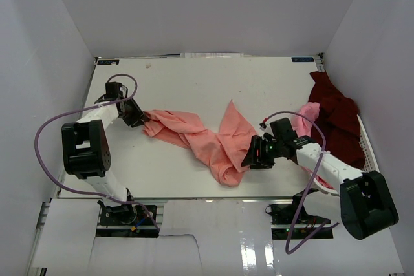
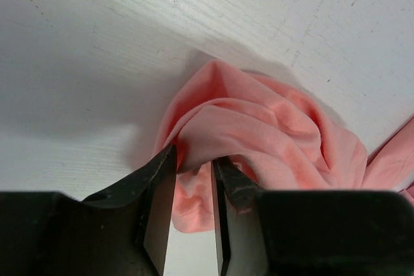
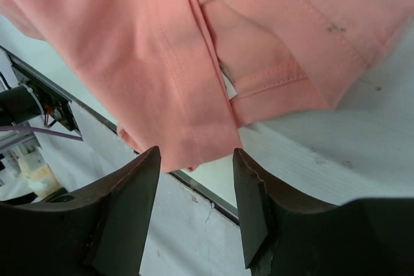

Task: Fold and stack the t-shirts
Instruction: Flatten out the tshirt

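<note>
- While the salmon-pink t-shirt [image 1: 200,140] is lying crumpled and stretched across the middle of the tabletop [image 1: 194,82], the two arms are reaching to its opposite ends.
- One end of this shirt is running up toward the left gripper [image 1: 141,118]; the other is bunching near the front edge of the tabletop, just beside the right gripper [image 1: 249,159]. A pointed flap is sticking up toward the far side between them.
- Seen from the left wrist, the left gripper [image 2: 194,156] is sitting low over the tabletop with its fingers a little apart, and a rolled fold of the shirt [image 2: 272,127] is lying between the tips. I cannot tell whether that fold is being pinched or is lying loose.
- Seen from the right wrist, the right gripper [image 3: 194,159] is standing released, its fingers wide apart with nothing between them. The stitched hem of the shirt [image 3: 162,43] is lying just beyond the fingertips, its corner reaching the front edge of the tabletop.
- A dark maroon t-shirt [image 1: 333,114] is lying heaped at the far right of the tabletop, partly over a white slotted basket [image 1: 367,150].
- A lighter pink t-shirt [image 1: 310,114] is showing beside the maroon one, partly hidden behind the right arm.
</note>
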Robot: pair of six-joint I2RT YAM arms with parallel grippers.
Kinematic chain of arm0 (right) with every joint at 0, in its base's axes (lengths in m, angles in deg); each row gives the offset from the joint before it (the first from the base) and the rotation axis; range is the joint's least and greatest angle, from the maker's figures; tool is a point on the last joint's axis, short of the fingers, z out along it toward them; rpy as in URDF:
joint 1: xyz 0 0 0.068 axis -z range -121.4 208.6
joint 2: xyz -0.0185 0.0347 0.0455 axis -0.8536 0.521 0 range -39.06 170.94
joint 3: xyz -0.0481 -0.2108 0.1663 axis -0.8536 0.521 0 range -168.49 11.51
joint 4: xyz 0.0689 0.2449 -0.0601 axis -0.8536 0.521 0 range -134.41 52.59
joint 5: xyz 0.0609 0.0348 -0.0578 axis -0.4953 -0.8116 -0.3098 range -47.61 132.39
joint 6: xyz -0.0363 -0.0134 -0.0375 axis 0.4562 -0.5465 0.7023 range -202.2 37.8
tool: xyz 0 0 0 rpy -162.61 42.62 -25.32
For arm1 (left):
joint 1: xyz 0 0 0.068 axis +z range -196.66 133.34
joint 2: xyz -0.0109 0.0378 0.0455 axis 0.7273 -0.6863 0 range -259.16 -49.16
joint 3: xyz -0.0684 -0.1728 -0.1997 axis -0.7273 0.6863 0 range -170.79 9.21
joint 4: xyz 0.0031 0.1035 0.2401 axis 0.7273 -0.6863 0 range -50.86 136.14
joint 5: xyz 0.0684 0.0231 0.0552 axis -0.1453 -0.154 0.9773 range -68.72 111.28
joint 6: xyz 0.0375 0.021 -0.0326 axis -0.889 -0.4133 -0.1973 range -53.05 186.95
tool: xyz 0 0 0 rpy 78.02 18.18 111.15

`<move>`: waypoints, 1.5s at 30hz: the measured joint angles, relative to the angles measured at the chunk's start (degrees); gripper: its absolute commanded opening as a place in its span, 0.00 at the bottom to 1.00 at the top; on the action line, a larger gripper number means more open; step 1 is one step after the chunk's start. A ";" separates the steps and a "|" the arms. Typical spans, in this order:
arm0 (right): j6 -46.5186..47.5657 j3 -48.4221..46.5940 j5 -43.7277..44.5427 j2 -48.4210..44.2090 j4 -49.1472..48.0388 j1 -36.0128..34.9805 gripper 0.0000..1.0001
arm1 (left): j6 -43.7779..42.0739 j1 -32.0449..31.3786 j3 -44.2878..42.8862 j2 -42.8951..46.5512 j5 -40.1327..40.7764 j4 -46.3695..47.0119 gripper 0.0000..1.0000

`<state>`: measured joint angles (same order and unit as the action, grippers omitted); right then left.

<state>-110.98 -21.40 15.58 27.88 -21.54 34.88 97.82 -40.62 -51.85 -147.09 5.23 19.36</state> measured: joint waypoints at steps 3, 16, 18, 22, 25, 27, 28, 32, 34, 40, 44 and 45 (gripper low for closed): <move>-4.11 3.85 -1.01 -0.52 -2.14 -0.02 0.57 | -0.22 0.00 0.50 0.26 -0.02 0.00 0.47; -12.07 9.62 -2.47 -5.07 -7.19 -0.02 0.57 | -0.22 0.00 1.40 0.55 -0.20 0.09 0.51; -13.40 11.23 -2.51 -5.03 -8.66 -0.02 0.57 | -0.22 0.00 1.44 0.52 -0.37 0.15 0.51; -15.96 12.94 -2.38 -4.68 -10.80 -0.02 0.56 | -0.22 0.00 1.44 0.55 -0.68 0.24 0.51; -17.77 13.46 -1.42 -5.73 -11.61 -0.02 0.52 | -0.22 0.00 1.44 0.55 -0.79 0.26 0.51; -19.08 14.12 -0.66 -7.17 -12.83 -0.02 0.51 | -0.22 0.00 1.46 0.55 -0.92 0.28 0.51; -19.69 14.43 -0.46 -7.63 -13.33 -0.02 0.51 | -0.22 0.00 1.46 0.55 -0.98 0.28 0.51; -21.86 15.45 -0.04 -7.85 -15.21 -0.02 0.49 | -0.22 0.00 1.55 0.55 -1.16 0.37 0.51; -22.51 15.89 0.28 -7.85 -15.93 -0.02 0.48 | -0.22 0.00 1.62 0.55 -1.18 0.44 0.51; -24.24 17.00 1.01 -6.78 -18.82 -0.02 0.48 | -0.24 0.00 1.84 0.55 -1.20 0.68 0.51; -26.08 18.64 0.33 -5.11 -22.25 -0.02 0.48 | -0.31 0.00 2.05 0.55 -1.38 1.09 0.51; -26.53 18.97 -0.15 -4.94 -23.12 -0.02 0.48 | -0.35 0.00 2.10 0.55 -1.40 1.14 0.51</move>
<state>-137.51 -2.42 15.43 22.94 -44.66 34.85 97.47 -40.62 -49.75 -146.54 3.83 20.49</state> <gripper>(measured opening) 0.483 0.510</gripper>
